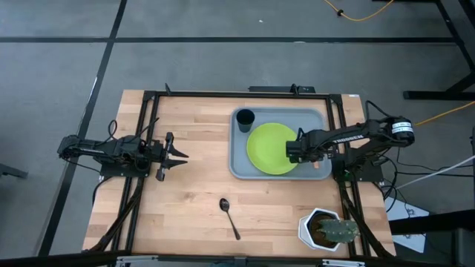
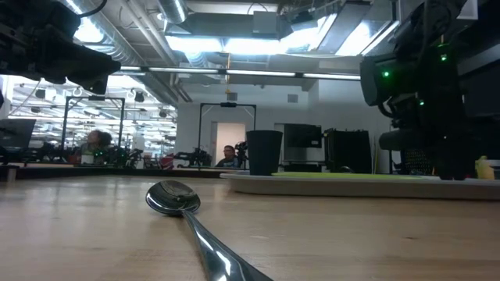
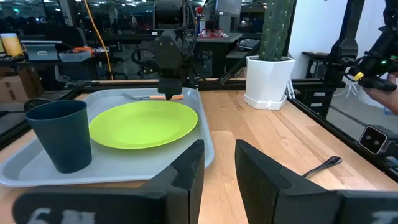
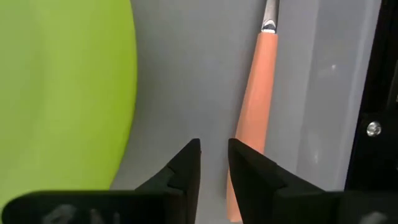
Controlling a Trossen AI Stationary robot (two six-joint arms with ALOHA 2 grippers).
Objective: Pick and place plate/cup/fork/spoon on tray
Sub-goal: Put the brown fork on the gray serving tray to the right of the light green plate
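Note:
The grey-blue tray (image 1: 239,167) holds the lime-green plate (image 1: 269,148), the dark cup (image 1: 245,117) at its far left corner, and the fork (image 4: 258,93), whose orange handle lies flat on the tray floor right of the plate. My right gripper (image 4: 214,155) hangs over the tray between the plate's right edge and the fork handle. It points down and is open, with nothing between its fingers. The dark spoon (image 1: 229,216) lies on the bare wood near the front edge. My left gripper (image 1: 178,156) waits open at the table's left.
A white hexagonal pot with a cactus (image 1: 326,228) stands at the table's near right corner. Black frame rails run along both table sides. Bare wood lies between the left gripper, the tray and the spoon.

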